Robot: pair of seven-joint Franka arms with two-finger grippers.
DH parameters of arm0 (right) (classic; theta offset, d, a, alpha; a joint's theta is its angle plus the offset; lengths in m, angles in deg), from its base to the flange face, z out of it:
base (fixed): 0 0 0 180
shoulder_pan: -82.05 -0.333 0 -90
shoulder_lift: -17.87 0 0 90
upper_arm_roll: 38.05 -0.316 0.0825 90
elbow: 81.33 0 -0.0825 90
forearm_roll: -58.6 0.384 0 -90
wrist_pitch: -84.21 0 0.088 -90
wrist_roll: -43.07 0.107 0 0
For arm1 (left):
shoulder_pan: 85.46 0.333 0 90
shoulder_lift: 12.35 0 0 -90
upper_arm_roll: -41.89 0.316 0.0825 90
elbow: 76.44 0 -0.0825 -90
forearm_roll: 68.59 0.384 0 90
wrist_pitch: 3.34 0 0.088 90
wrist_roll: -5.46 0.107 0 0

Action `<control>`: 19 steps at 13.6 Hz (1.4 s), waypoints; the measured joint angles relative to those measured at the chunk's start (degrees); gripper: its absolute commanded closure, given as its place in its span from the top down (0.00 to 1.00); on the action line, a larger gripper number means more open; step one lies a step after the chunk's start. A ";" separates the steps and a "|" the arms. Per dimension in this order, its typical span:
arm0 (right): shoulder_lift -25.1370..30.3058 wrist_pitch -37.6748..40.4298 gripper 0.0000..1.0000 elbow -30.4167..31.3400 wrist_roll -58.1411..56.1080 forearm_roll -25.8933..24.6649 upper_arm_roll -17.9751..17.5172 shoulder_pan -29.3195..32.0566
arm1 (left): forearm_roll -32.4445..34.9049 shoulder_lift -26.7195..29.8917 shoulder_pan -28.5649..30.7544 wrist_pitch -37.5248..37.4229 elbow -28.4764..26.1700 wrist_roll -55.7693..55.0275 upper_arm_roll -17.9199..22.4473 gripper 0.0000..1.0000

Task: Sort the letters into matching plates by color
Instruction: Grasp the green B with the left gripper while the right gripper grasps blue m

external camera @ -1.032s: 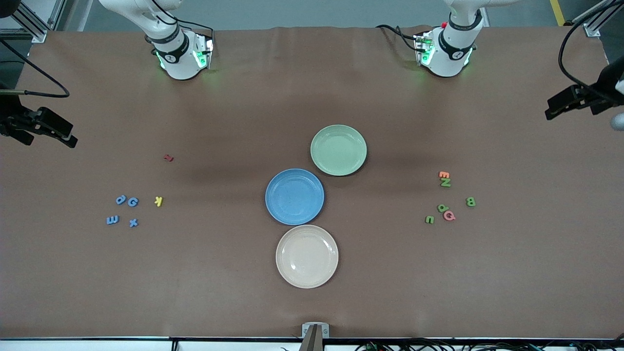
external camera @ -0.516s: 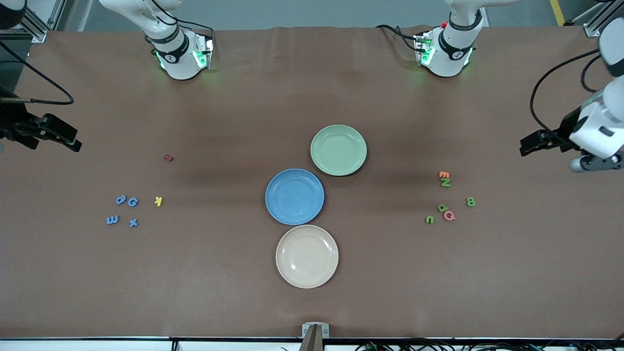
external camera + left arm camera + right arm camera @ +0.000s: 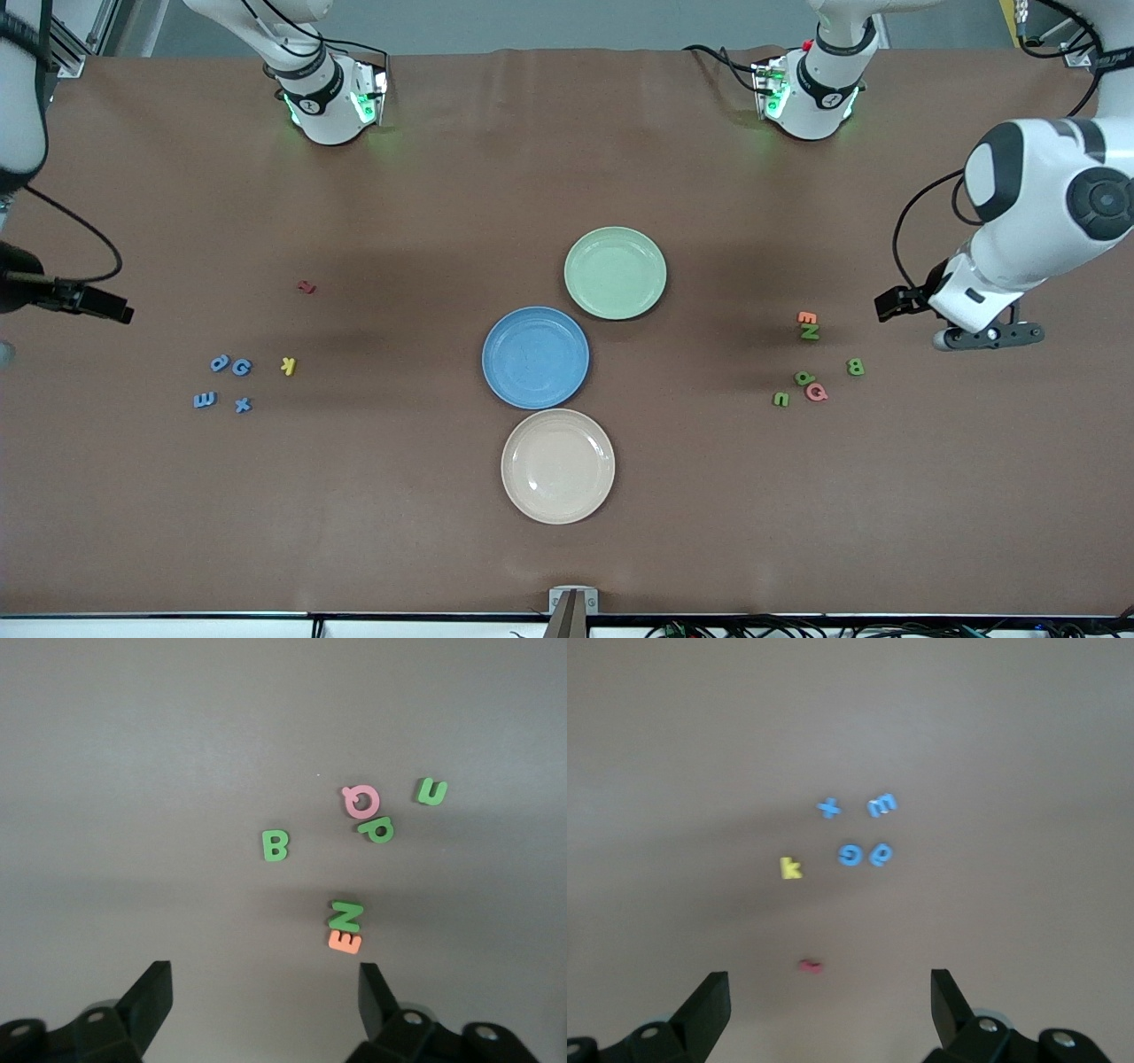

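Note:
Four green letters lie toward the left arm's end of the table: N (image 3: 809,332), B (image 3: 855,366), P (image 3: 804,378) and U (image 3: 780,399). Several blue letters (image 3: 221,383) lie toward the right arm's end. At mid-table the blue plate (image 3: 535,357) and the pale green plate (image 3: 615,272) are both empty. My left gripper (image 3: 266,997) hangs open over bare table beside the green letters, with the B (image 3: 275,845) and N (image 3: 345,915) ahead of it. My right gripper (image 3: 828,1001) is open above the table short of the blue letters (image 3: 859,828). Neither holds anything.
A cream-beige plate (image 3: 557,465) sits nearer the front camera than the blue plate. An orange E (image 3: 806,316) touches the N and a pink Q (image 3: 817,392) touches the P. A yellow K (image 3: 288,365) and a small dark red letter (image 3: 306,286) lie beside the blue group.
The left arm has swung in from the table's end to hang beside the green letters. The right arm's hand has shifted at its end of the table. No letter or plate has moved.

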 measured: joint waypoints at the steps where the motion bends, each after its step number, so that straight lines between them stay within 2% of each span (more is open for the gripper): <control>1: -2.27 -1.54 1.00 0.11 -3.13 -0.11 0.03 2.15 | 0.00 -1.39 0.09 1.63 -0.10 0.82 0.03 0.84; 4: -7.61 -11.27 1.00 3.01 -11.37 -0.10 0.09 7.74 | 0.03 -6.23 0.53 7.93 -0.10 2.95 0.14 0.79; 7: -8.88 -22.31 1.00 11.29 -12.55 -0.10 -0.08 8.85 | 0.03 -12.43 1.29 12.34 1.07 3.34 0.28 0.72; 11: -9.19 -37.70 1.00 23.17 -12.55 -0.10 -0.78 8.54 | 0.07 -18.50 2.35 12.86 4.92 3.51 0.38 0.62; 14: -10.36 -39.80 0.99 25.94 -12.54 -0.10 -1.03 7.82 | 0.07 -20.56 2.23 13.05 5.99 3.51 0.29 0.58; 19: -13.67 -44.23 0.81 25.99 -12.53 -0.10 -1.11 7.38 | 0.07 -23.53 1.93 13.49 7.14 3.50 0.26 0.54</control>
